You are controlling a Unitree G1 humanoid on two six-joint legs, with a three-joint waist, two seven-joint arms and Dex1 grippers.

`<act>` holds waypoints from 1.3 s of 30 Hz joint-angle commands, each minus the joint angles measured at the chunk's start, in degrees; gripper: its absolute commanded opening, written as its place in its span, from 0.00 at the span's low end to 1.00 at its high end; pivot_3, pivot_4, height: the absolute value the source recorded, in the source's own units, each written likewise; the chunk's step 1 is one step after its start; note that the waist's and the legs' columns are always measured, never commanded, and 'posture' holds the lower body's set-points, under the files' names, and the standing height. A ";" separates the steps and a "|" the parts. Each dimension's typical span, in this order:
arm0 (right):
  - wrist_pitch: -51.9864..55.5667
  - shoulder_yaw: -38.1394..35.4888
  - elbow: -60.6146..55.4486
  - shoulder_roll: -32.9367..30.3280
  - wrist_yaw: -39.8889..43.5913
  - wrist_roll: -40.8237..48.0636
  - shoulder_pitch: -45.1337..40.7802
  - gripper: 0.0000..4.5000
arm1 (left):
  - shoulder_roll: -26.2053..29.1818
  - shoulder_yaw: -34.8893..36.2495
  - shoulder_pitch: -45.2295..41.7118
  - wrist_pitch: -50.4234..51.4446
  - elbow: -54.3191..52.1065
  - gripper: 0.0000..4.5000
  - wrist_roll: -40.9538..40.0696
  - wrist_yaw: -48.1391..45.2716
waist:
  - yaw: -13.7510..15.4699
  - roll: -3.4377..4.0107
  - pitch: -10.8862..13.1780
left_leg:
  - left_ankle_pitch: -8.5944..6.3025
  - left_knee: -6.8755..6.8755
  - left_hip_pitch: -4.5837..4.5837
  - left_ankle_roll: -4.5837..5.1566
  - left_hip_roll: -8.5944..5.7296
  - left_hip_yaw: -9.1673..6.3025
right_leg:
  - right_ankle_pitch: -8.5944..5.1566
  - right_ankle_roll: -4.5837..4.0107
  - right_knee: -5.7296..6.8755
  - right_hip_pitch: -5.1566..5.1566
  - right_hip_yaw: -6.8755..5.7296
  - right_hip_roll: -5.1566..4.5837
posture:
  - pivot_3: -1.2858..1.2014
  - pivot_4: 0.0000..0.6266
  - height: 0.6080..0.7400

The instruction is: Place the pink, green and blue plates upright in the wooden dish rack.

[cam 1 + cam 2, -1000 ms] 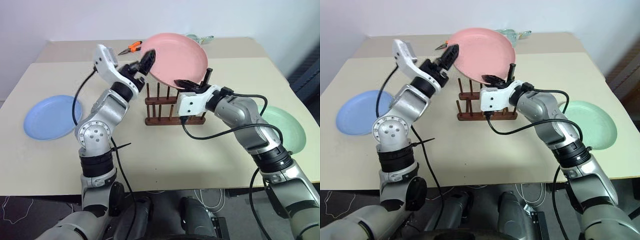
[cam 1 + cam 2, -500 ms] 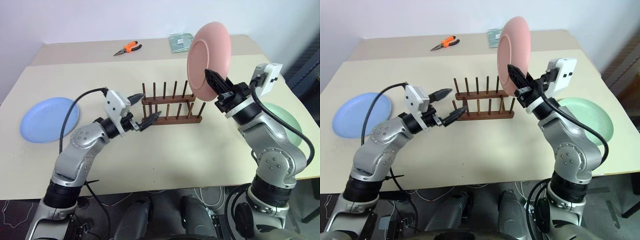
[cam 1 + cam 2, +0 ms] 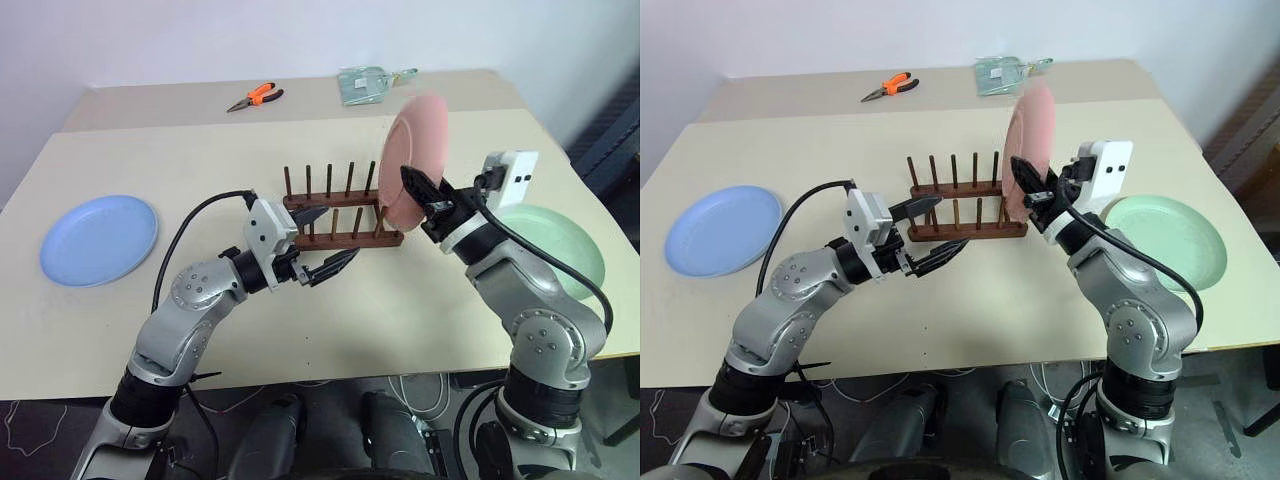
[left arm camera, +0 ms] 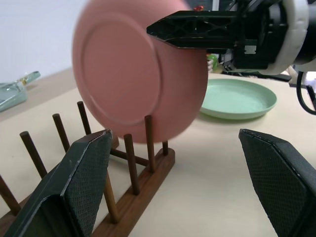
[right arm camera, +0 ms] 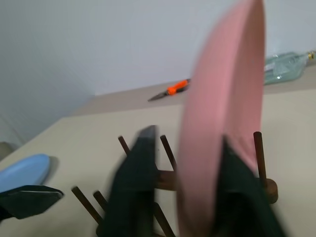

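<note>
The pink plate stands on edge with its lower rim down among the pegs at the right end of the wooden dish rack. My right gripper straddles the plate's rim. In the right wrist view one finger stands clear of the pink plate, so the gripper is open. My left gripper hangs open and empty just in front of the rack. The blue plate lies flat at the far left, the green plate flat at the right.
Orange-handled pliers and a clear bag lie on the far part of the table. The bare tabletop stretches from the rack to the near edge. Several rack pegs left of the pink plate hold nothing.
The right arm has lowered the pink plate from above the rack into its right end, and its fingers have parted. The left gripper has shifted right, closer to the rack's front.
</note>
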 commanded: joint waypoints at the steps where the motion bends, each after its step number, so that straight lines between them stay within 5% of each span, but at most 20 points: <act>1: -4.64 1.41 -0.88 -3.95 1.33 -4.64 -1.90 0.73 | -0.61 -0.33 0.35 -0.56 -2.16 0.94 0.60 -0.45 | 0.09 0.00 0.00 | 0.00 0.00 0.00 0.00 0.00 0.00 | 0.00 0.00 0.00 0.00 0.00 0.00 | 0.52 0.24 0.99; 2: -5.96 1.66 -0.79 -5.35 2.19 -5.90 -2.03 0.83 | -0.68 -0.43 0.48 -0.53 -2.10 0.94 0.79 -0.54 | 0.12 0.00 0.00 | 0.00 0.00 0.00 0.00 0.00 0.01 | 0.00 0.00 -0.01 0.00 0.00 0.00 | 0.52 0.24 0.99; 9: -10.50 -8.40 -0.16 -25.30 24.79 -4.26 14.01 0.83 | -0.29 -0.86 1.70 -0.95 -0.58 0.94 2.19 -2.36 | 1.09 -0.01 0.00 | -0.09 0.05 -0.04 0.16 0.00 0.04 | -0.03 0.05 -0.22 0.16 -0.08 -0.02 | 0.52 0.24 0.99; 13: -17.58 -2.00 8.44 -35.01 23.08 -22.34 22.97 0.83 | -0.30 -1.35 1.74 -1.48 1.03 0.94 3.16 -3.79 | 0.47 0.01 -0.01 | -0.18 0.28 -0.04 0.29 0.01 0.36 | -0.02 0.08 -0.23 0.19 0.01 -0.08 | 0.52 0.24 0.99; 16: -20.04 1.73 14.99 -36.15 19.31 -30.38 23.21 0.83 | -0.77 -1.87 1.45 -1.70 1.66 0.94 3.74 -4.37 | 0.09 0.02 -0.01 | -0.19 0.37 0.08 0.31 0.21 0.86 | 0.11 -0.03 -0.22 0.20 0.18 -0.11 | 0.52 0.24 0.99; 20: -18.50 5.71 20.79 -35.20 16.32 -36.18 20.98 0.54 | -1.21 -1.84 1.23 -1.41 1.95 0.94 4.02 -4.68 | 0.11 0.02 -0.01 | -0.20 0.37 0.16 0.32 0.42 1.05 | 0.19 -0.10 -0.22 0.19 0.17 -0.06 | 0.52 0.24 0.99; 24: -17.38 6.49 22.02 -33.97 15.44 -38.01 18.72 0.07 | -0.98 -1.36 1.85 -1.36 1.83 0.94 4.12 -4.68 | 0.51 0.03 -0.01 | -0.21 0.38 0.14 0.33 0.43 1.04 | 0.21 -0.09 -0.23 0.17 0.17 -0.04 | 0.52 0.24 0.99; 31: -23.98 2.80 17.14 -33.78 14.41 -38.50 10.29 0.02 | -0.22 0.19 3.51 -2.58 2.54 0.94 5.52 -3.84 | 0.14 0.16 0.06 | -0.22 0.38 0.11 0.34 0.43 1.07 | 0.23 -0.06 -0.26 0.14 0.20 -0.03 | 0.52 0.24 0.99; 36: -18.75 -7.16 8.58 -23.44 12.13 -16.36 -10.79 0.02 | 0.03 4.16 5.31 -5.95 5.91 0.94 7.13 -1.78 | -0.60 0.25 0.14 | -0.22 0.37 0.12 0.34 0.62 1.09 | 0.34 -0.07 -0.27 0.11 0.21 0.11 | 0.52 0.24 0.99; 39: -10.02 -11.87 1.74 -16.30 6.83 17.02 -18.47 0.02 | 1.63 5.66 7.46 -8.53 6.97 0.94 8.03 -2.87 | -0.46 0.16 0.09 | -0.36 0.34 0.10 0.13 0.82 0.89 | 0.45 0.08 -0.32 0.11 0.17 0.34 | 0.52 0.24 0.99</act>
